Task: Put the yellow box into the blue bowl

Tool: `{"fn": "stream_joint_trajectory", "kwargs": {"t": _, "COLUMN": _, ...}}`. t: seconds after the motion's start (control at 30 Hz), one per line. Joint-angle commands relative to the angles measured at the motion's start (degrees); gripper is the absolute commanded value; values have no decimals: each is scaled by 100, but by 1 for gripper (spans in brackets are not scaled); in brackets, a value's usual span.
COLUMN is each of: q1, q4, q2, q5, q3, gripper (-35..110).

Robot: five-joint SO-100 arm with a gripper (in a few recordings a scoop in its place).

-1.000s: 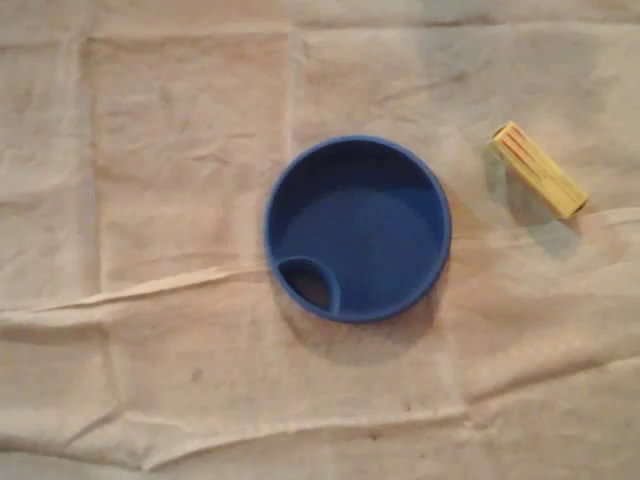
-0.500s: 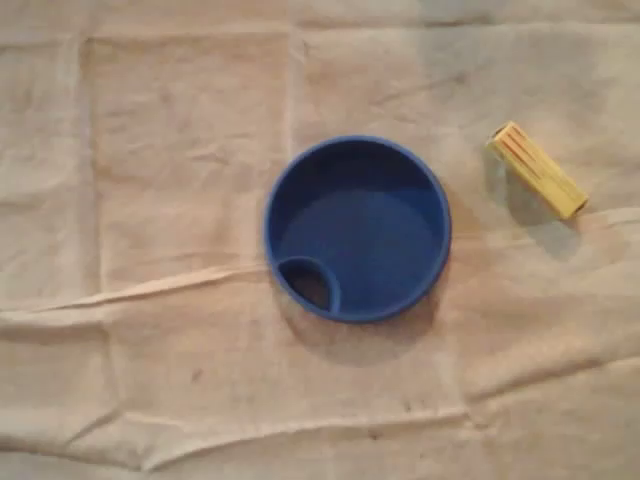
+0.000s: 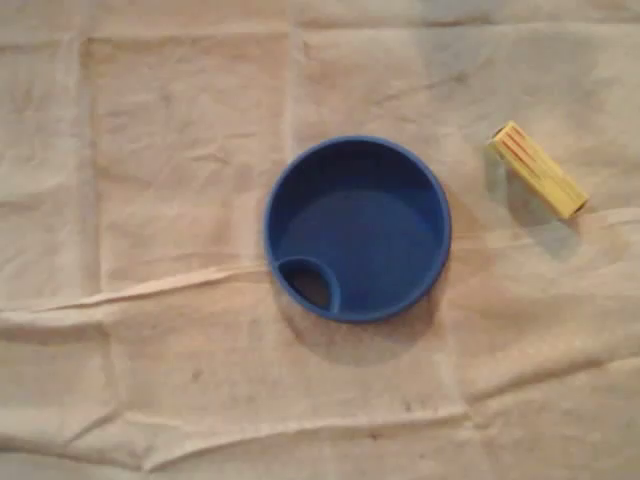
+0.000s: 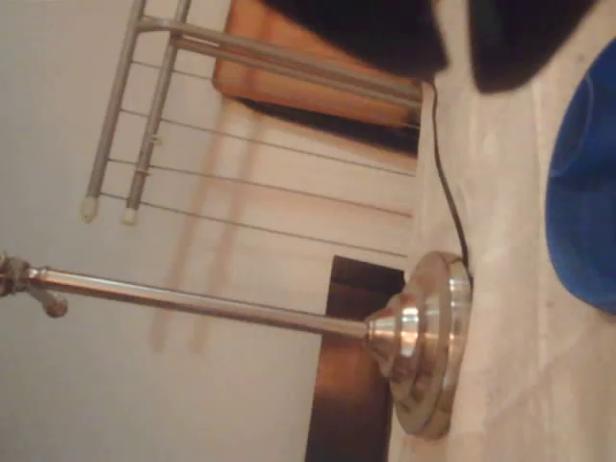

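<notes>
- The yellow box (image 3: 537, 170) lies on its side on the cloth (image 3: 180, 150), slanted, to the right of the blue bowl (image 3: 370, 230) in the overhead view, near it but not touching.
- The bowl sits mid-cloth with nothing in it; a small round pocket (image 3: 308, 284) sits at its lower-left rim.
- In the wrist view the gripper (image 4: 454, 48) is a dark blur at the top edge, and I cannot tell how its jaws stand.
- A metal stand base (image 4: 428, 342) rests well away from the bowl.
</notes>
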Motion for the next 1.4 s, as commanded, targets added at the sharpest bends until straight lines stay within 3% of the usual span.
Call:
{"fn": "stream_joint_trajectory", "kwargs": {"t": 0.0, "q1": -53, "q4": -141, "q2": 35, "q5": -18, "q3": -26, "gripper": 0}}
{"fn": "stream_joint_trajectory", "kwargs": {"t": 0.27, "q1": -53, "q4": -149, "q2": -88, "q5": -26, "q3": -18, "gripper": 0}}
{"fn": "stream_joint_trajectory", "kwargs": {"t": 0.53, "q1": -18, "q4": -202, "q2": -1925, "q5": 35, "q3": -202, "gripper": 0}}
{"fn": "stream_joint_trajectory", "kwargs": {"t": 1.23, "q1": -62, "q4": -1986, "q2": -5432, "q5": 62, "q3": -1046, "gripper": 0}}
{"fn": "stream_joint_trajectory", "kwargs": {"t": 1.37, "q1": -44, "q4": -2180, "q2": -6187, "q5": 536, "q3": -1477, "gripper": 0}}
